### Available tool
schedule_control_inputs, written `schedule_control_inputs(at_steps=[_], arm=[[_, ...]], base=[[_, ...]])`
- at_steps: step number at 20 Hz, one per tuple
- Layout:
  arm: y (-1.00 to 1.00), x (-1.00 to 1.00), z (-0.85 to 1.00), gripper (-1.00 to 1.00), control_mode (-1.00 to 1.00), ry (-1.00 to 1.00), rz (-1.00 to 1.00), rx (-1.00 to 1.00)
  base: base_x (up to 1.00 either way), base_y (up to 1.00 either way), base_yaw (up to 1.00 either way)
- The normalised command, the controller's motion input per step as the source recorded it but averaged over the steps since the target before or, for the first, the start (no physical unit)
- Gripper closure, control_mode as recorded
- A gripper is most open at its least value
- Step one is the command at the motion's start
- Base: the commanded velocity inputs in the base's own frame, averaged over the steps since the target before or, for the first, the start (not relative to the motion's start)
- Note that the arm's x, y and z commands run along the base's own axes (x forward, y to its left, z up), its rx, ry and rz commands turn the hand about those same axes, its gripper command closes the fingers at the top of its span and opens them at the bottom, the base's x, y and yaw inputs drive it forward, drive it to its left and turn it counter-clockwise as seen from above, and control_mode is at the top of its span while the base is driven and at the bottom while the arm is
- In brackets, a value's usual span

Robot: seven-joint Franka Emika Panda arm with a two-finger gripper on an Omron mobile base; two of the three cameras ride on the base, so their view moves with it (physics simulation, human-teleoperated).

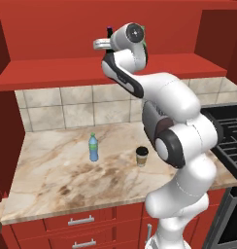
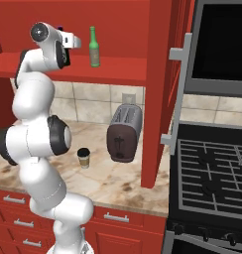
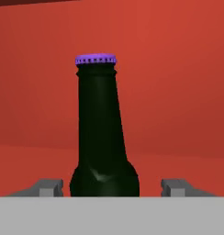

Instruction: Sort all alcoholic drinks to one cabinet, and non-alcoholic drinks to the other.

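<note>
Up on the red shelf point(image 3: 187, 160), claw point(image 3: 112, 187) stood open, fingers clear of glossy near-black glass bottle point(image 3: 102, 137), ribbed purple cap.

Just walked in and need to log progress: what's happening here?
The robot arm is reaching up into the open red cabinet. Its claw stands open around the near-black bottle with the purple cap, fingers clear of the glass on both sides. The green bottle already stands on that shelf. The blue plastic bottle and paper cup wait on the counter.
</note>
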Motion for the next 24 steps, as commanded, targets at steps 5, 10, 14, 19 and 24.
schedule_control_inputs(at_steps=[5,10,14,19,24], arm=[[0.00,0.02,0.00,-1.00,-1.00,0.00,0.00,0.00],[0.00,-0.04,0.00,-1.00,-1.00,0.00,0.00,0.00],[-0.01,-0.48,0.00,-1.00,-1.00,0.00,0.00,0.00],[-0.09,-1.00,-0.03,-1.00,-1.00,0.00,0.00,0.00],[-0.13,-1.00,-0.08,-1.00,-1.00,0.00,0.00,0.00]], base=[[0.00,0.00,0.00],[0.00,0.00,0.00],[0.00,0.00,0.00],[0.00,0.00,0.00],[0.00,0.00,0.00]])
